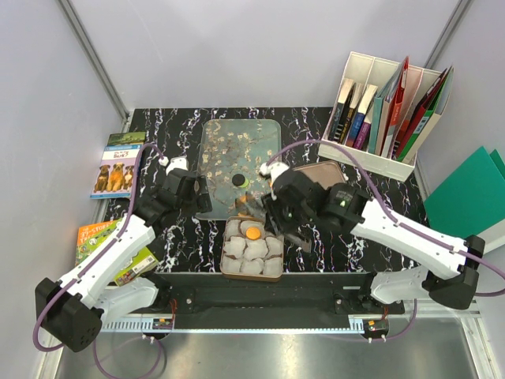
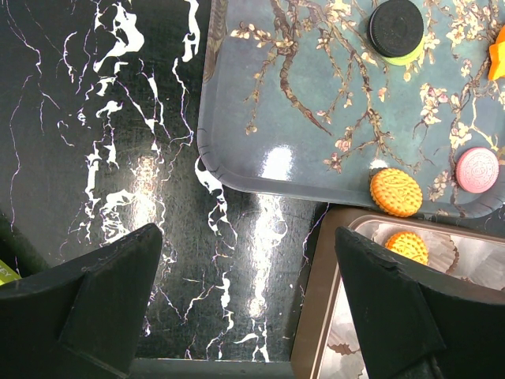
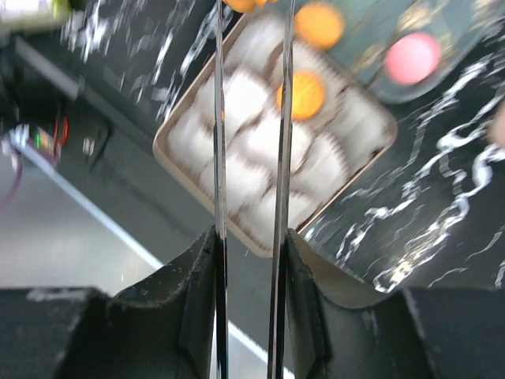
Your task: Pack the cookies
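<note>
The blossom-patterned tray [image 1: 229, 142] holds a black cookie [image 2: 396, 28] lying on a green one [image 2: 410, 55], an orange cookie [image 2: 395, 192] and a pink cookie [image 2: 476, 170]. In front of it stands a brown box [image 1: 224, 260] of white paper cups with one orange cookie [image 1: 252, 233] in a cup. My left gripper [image 2: 248, 292] is open and empty over bare table, left of the box [image 2: 319, 300]. My right gripper [image 3: 248, 237] is shut on metal tongs [image 3: 218, 158] above the box [image 3: 177, 154]. An orange piece [image 3: 245, 4] shows at the tong tips, cut off by the frame edge.
A white file holder with books [image 1: 387, 118] stands at the back right. A green folder [image 1: 469, 193] lies at the right edge. Picture books [image 1: 117, 166] lie at the left edge. A brown lid [image 1: 316, 170] lies behind my right arm.
</note>
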Motion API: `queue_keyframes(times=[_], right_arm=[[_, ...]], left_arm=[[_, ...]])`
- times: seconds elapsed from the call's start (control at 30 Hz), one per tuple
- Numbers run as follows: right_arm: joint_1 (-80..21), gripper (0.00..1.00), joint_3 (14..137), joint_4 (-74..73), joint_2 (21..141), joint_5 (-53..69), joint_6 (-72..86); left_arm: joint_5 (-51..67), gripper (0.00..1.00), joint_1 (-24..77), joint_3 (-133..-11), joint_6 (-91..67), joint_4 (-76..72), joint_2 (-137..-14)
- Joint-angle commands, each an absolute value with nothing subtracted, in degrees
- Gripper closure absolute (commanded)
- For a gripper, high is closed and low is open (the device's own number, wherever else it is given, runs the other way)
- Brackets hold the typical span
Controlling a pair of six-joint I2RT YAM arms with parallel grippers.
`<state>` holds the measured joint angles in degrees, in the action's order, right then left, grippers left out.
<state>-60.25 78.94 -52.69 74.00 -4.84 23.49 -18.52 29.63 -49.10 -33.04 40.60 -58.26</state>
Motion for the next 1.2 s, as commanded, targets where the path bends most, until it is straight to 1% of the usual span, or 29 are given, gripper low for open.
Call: queue_keyframes(times=[0.0, 0.13, 0.4, 0.67, 0.77, 0.87, 0.9, 0.93, 1.0, 1.1, 1.13, 1.17], right_arm=[[-66.0, 1.0, 77.53, -56.16, 72.77, -4.31, 27.24], [-69.08, 1.0, 75.77, -55.99, 72.51, -5.36, 29.09], [-69.96, 1.0, 69.27, -52.21, 73.29, -3.43, 31.73], [-70.93, 0.97, 69.96, -49.4, 76.02, -2.29, 31.2], [-71.28, 0.95, 70.75, -48.96, 76.99, -1.85, 31.03], [-71.45, 0.86, 71.19, -49.04, 78.13, -1.41, 30.59], [-71.46, 0.78, 71.19, -49.04, 78.48, -1.32, 30.59], [-71.54, 0.74, 71.28, -48.87, 78.66, -1.06, 30.59], [-71.63, 0.7, 71.37, -48.52, 78.92, -0.79, 30.5], [-71.63, 0.54, 71.54, -48.08, 79.28, -0.35, 30.15], [-71.72, 0.45, 71.63, -48.08, 79.36, -0.53, 30.15], [-71.63, 0.41, 71.8, -47.99, 79.37, -0.61, 30.23]], left_arm=[[-19.6, 0.06, 29.88, -49.39, -33.4, 39.11, -58.45], [-19.42, 0.06, 29.79, -49.31, -33.31, 39.11, -58.54], [-19.51, 0.06, 29.88, -48.69, -33.22, 39.29, -57.48], [-19.42, 0.06, 29.88, -48.96, -32.96, 39.11, -58.01], [-19.34, 0.06, 29.8, -48.96, -33.05, 39.2, -58.1], [-19.42, 0.06, 29.79, -48.87, -32.96, 39.11, -58.1], [-19.42, 0.06, 29.88, -48.87, -32.96, 39.2, -58.01], [-19.42, 0.06, 29.88, -48.87, -32.96, 39.2, -57.92], [-19.42, 0.06, 29.88, -48.78, -32.96, 39.2, -57.92], [-19.42, 0.06, 29.8, -48.87, -32.96, 39.2, -57.92], [-19.42, 0.06, 29.88, -48.87, -33.05, 39.2, -57.92], [-19.42, 0.06, 29.8, -48.87, -33.05, 39.2, -57.92]])
